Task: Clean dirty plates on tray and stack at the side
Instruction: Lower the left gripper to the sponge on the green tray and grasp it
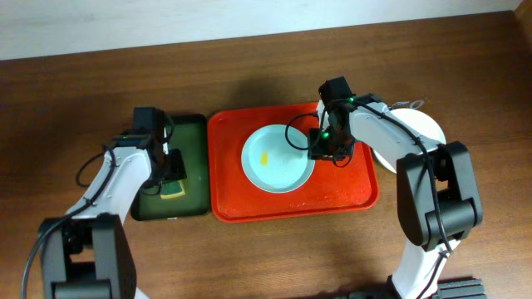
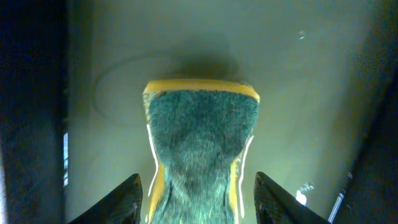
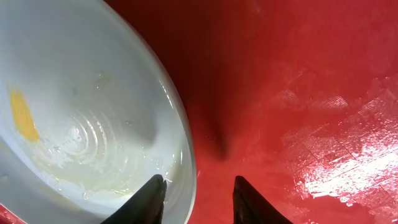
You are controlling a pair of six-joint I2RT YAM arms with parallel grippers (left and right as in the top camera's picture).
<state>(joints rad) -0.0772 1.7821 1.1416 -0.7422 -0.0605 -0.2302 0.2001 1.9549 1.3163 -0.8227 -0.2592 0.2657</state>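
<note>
I am working on the wiping step, which is only just starting. My left fingers (image 2: pixel 199 186) are sitting either side of the sponge (image 2: pixel 202 137) on the green tray (image 1: pixel 195 133); I cannot tell whether they are gripping it yet. My right fingers (image 3: pixel 199 186) are standing parted astride the rim of the plate (image 3: pixel 81 93), which is lying on the red tray (image 1: pixel 332 195) and showing a yellow smear (image 3: pixel 22 115). Next, I am judging, the sponge needs carrying across to scrub that smear while my right side is steadying the plate.

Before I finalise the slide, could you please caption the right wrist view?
Right gripper straddling the rim of a round white yellow-smeared plate on the bright red plastic tray.
</note>
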